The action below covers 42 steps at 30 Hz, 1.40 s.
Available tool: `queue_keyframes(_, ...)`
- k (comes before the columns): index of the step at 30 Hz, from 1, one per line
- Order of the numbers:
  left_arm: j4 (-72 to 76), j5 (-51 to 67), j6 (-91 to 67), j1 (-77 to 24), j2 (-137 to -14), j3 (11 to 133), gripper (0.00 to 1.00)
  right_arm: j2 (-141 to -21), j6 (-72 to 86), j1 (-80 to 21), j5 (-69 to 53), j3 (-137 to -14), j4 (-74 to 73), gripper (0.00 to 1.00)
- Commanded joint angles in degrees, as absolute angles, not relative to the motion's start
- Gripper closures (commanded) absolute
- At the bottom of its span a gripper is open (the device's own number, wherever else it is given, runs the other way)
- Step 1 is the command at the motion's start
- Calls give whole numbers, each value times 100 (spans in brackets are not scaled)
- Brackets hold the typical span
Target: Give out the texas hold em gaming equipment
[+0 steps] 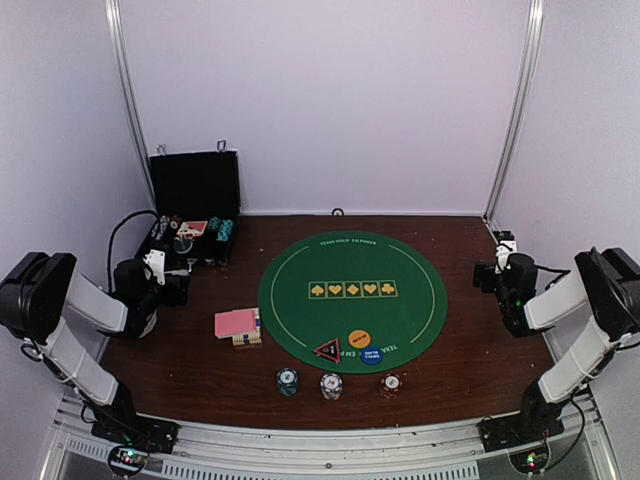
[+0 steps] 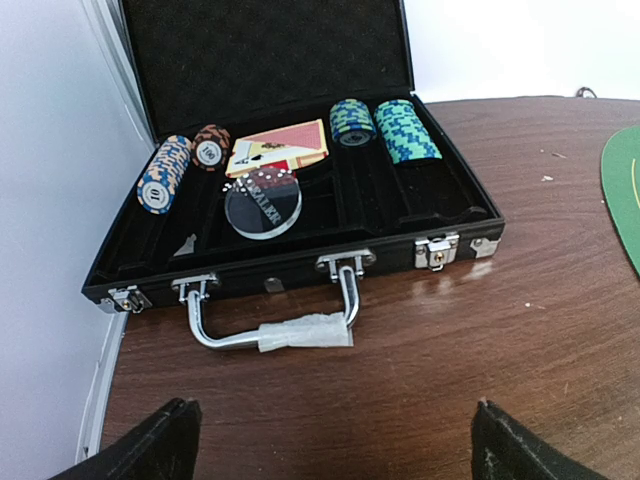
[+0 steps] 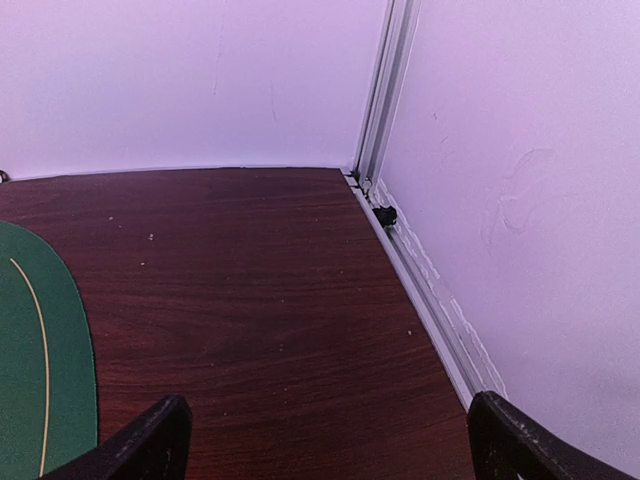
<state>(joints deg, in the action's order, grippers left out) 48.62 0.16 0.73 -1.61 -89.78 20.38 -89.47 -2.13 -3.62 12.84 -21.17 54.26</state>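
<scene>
While left tool [image 2: 330, 445] and right tool [image 3: 325, 440] stood apart (both empty), three chip stacks [image 1: 331, 385] and cards [image 1: 237, 323] were out; case [image 2: 300, 268] held more chips [image 2: 408, 130]

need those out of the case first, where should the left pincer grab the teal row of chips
Take the teal chip row by its two end faces, near and far, coming down from above with the open left pincer. It lies on its side in a slot of the black case, so squeezing end to end should keep the chips together.
</scene>
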Motion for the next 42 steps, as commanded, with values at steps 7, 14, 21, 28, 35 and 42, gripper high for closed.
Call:
queue_keyframes(7, 5063, -48, 20, -166, -8978, 2026, 2, -8938, -193, -334, 1266, -2188, 5546, 1)
queue_keyframes(14, 3559, 135, 62, -163, -8434, 2626, 3, -8917, -154, -326, 1248, -2206, 5458, 1)
queue_keyframes(21, 590, 393, 18, -158, -7914, 4065, 2, -7940, -3, -360, 1918, -2856, 3545, 1)
queue_keyframes(28, -1521, 658, 22, -158, -7473, 4927, 2, -6795, 385, -360, 1872, -4415, 558, 1)
queue_keyframes(35, -3176, 772, 363, -158, -6788, 5552, 2, -6493, 2411, -352, 915, -5797, -1631, 1)
queue_keyframes(42, -4259, 818, 517, -158, -6406, 6100, 2, -6660, 2657, -1180, -245, -5736, -1592, 1)
